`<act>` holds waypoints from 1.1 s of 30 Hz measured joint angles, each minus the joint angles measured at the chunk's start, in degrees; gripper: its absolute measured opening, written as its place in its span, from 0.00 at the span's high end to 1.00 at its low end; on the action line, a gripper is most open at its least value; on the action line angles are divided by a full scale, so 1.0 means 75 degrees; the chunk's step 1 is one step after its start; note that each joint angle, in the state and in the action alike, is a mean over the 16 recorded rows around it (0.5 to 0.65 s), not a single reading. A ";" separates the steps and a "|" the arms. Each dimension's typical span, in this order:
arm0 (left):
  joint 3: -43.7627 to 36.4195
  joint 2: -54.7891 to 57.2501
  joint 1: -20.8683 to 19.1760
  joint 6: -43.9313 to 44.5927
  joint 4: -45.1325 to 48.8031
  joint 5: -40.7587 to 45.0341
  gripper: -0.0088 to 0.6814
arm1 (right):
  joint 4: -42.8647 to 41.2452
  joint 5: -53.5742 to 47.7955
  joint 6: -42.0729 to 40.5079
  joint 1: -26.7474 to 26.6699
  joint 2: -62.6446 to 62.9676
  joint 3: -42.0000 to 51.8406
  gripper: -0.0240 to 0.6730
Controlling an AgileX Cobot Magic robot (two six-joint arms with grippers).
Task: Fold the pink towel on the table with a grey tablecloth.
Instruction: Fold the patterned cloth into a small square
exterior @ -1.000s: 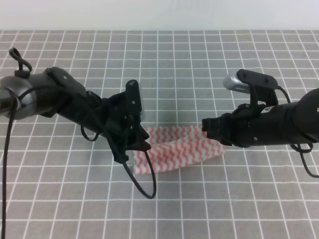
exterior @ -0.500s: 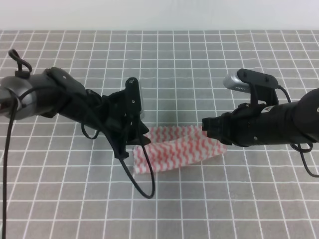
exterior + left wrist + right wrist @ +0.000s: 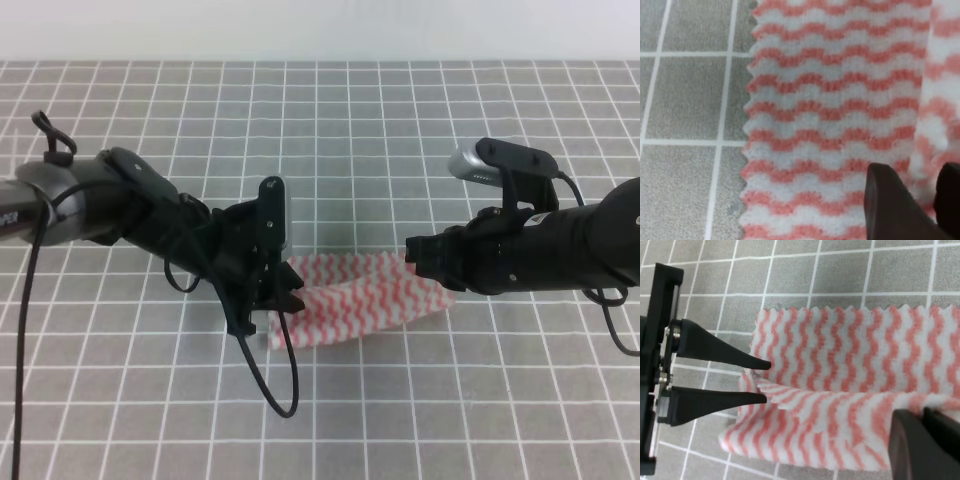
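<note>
The pink towel point(image 3: 365, 300) lies on the table with a grey tablecloth point(image 3: 360, 130) as a long band, one layer doubled over another. My left gripper point(image 3: 293, 290) stands open at the band's left end; the right wrist view shows its two fingers point(image 3: 720, 347) spread, with a towel corner lying between the tips. In the left wrist view the zigzag cloth point(image 3: 830, 100) covers the middle and right, with bare grey tablecloth down the left. My right gripper point(image 3: 412, 258) is shut on the towel's right end, pinching the upper layer point(image 3: 840, 415) slightly off the lower one.
A black cable point(image 3: 285, 390) loops from the left arm over the cloth in front of the towel. The tablecloth ends at a white wall point(image 3: 320, 30) along the back.
The left arm has sunk lower and shifted slightly forward at the towel's left end. The right arm and the towel's right end have stayed put.
</note>
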State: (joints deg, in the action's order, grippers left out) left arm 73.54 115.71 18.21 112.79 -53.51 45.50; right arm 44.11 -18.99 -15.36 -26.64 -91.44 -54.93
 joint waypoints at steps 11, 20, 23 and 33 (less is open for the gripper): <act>0.0001 0.0071 0.0000 -0.0012 0.0015 -0.0056 0.83 | 0.0002 0.0003 0.0006 0.0000 0.0000 0.0000 0.99; 0.0046 -0.0065 0.0000 -0.0754 0.0037 -0.0145 0.97 | 0.0033 0.0066 0.0027 0.0012 0.0004 0.0002 0.99; 0.0128 -0.0143 0.0001 -0.1199 0.0047 -0.0164 0.99 | 0.0051 0.0092 0.0039 0.0023 -0.0014 -0.0002 0.99; 0.0526 -0.0326 0.0145 -0.2820 0.0647 -0.0316 0.99 | 0.0231 0.0321 0.0067 0.0070 -0.0191 -0.0003 0.99</act>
State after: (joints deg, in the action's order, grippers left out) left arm 77.49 113.27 19.30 91.64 -48.66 43.13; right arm 45.85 -16.58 -14.86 -26.12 -92.87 -54.95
